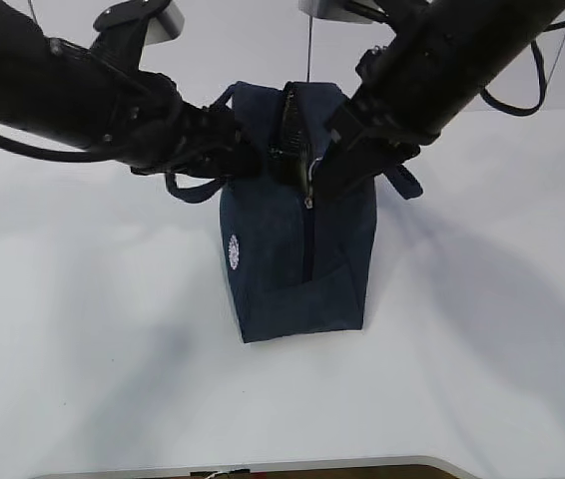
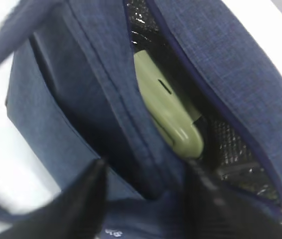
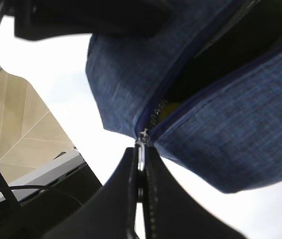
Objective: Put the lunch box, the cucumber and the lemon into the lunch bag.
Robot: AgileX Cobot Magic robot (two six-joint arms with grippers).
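Observation:
The navy lunch bag (image 1: pixel 297 249) stands upright mid-table, its top zipper partly open. In the left wrist view the lunch box's pale green lid (image 2: pixel 168 114) lies inside the lunch bag (image 2: pixel 81 99) against the foil lining (image 2: pixel 230 144). My left gripper (image 1: pixel 248 155) is open at the bag's left top wall (image 2: pixel 146 199), one finger (image 2: pixel 88 194) outside and one in the opening. My right gripper (image 3: pixel 142 164) is shut on the metal zipper pull (image 3: pixel 141 149) at the near end of the opening (image 1: pixel 309 200). A yellow patch (image 3: pixel 166 112) shows inside the slit, probably the lemon. The cucumber is hidden.
The bag's loop handles hang to the left (image 1: pixel 193 190) and right (image 1: pixel 402 182). The white table (image 1: pixel 113 349) surrounds the bag, with its front edge (image 1: pixel 362 465) near the bottom. A tan tiled floor (image 3: pixel 21 129) shows beyond the table in the right wrist view.

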